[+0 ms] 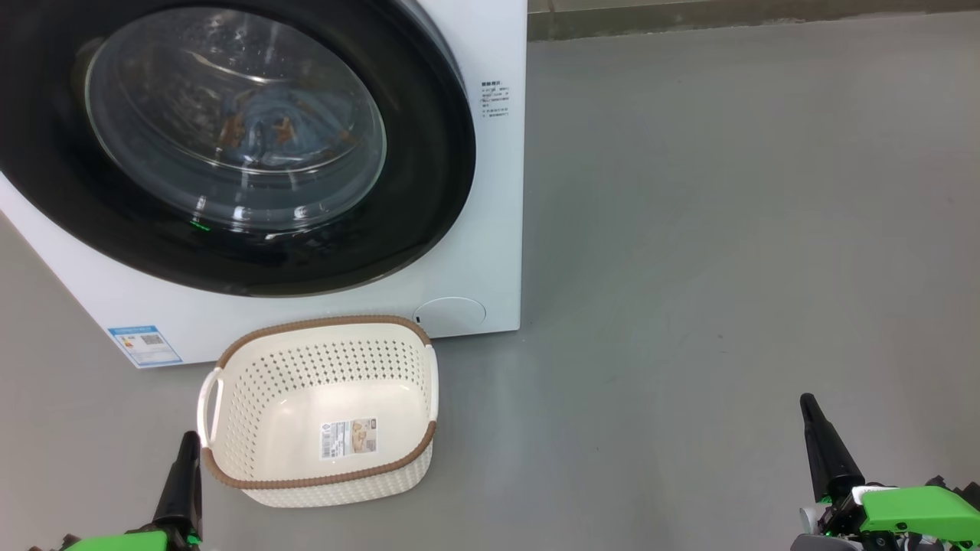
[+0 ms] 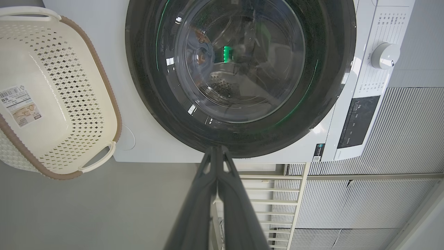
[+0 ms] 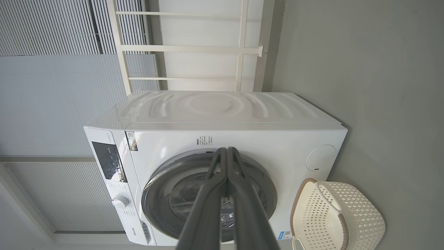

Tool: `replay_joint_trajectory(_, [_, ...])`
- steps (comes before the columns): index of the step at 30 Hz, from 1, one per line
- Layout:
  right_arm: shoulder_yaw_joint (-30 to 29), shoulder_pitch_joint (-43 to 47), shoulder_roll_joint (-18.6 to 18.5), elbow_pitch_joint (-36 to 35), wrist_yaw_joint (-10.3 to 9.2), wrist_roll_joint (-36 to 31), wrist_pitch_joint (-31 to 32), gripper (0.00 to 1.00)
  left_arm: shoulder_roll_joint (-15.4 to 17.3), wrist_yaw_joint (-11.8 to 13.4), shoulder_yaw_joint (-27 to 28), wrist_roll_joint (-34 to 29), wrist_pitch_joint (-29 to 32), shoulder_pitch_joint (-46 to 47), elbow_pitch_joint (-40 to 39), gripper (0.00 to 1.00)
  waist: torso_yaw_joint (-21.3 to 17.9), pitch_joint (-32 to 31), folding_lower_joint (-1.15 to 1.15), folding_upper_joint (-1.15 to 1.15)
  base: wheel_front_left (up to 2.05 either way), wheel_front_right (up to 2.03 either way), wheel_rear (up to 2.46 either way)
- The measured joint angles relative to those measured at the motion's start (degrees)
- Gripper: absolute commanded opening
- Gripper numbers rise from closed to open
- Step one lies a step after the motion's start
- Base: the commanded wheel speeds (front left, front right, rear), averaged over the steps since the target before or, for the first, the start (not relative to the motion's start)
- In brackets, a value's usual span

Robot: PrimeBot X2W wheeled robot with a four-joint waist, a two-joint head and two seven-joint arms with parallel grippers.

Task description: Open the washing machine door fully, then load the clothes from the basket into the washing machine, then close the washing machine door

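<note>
The white washing machine (image 1: 490,229) stands with its round black door (image 1: 429,176) flat against the front. Behind the glass the light blue clothes (image 1: 298,122) lie in the drum. On the floor before it the cream basket (image 1: 321,405) sits tilted, only a paper label on its bottom. My left gripper (image 1: 186,444) is shut by the basket's left handle. Off at the lower right my right gripper (image 1: 808,405) is shut above bare floor. In the wrist views my left gripper (image 2: 216,149) and right gripper (image 3: 227,150) point at the door (image 2: 322,86) (image 3: 158,189), fingers pressed together.
Grey floor (image 1: 727,229) spreads wide to the machine's right. A round cap (image 1: 452,314) and a blue sticker (image 1: 144,344) mark the machine's lower front. Behind the machine stand a white frame (image 3: 242,48) and ribbed wall panels (image 3: 45,104).
</note>
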State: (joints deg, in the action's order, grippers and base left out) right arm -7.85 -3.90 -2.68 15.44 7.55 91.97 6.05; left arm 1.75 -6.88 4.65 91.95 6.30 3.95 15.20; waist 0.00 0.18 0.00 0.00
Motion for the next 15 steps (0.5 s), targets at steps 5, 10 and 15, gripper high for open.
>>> replay_joint_trajectory(5, [0.0, 0.0, 0.0, 0.0, 0.0, 0.0, 0.0, 0.0, 0.0, 0.0, 0.0, 0.0, 0.0, 0.0, 0.0, 0.0, 0.0, 0.0, 0.0, 0.0, 0.0, 0.0, 0.0])
replay_joint_trajectory(10, [0.0, 0.0, 0.0, 0.0, 0.0, 0.0, 0.0, 0.0, 0.0, 0.0, 0.0, 0.0, 0.0, 0.0, 0.0, 0.0, 0.0, 0.0, 0.0, 0.0, 0.0, 0.0, 0.0])
replay_joint_trajectory(15, [0.0, 0.0, 0.0, 0.0, 0.0, 0.0, 0.0, 0.0, 0.0, 0.0, 0.0, 0.0, 0.0, 0.0, 0.0, 0.0, 0.0, 0.0, 0.0, 0.0, 0.0, 0.0, 0.0])
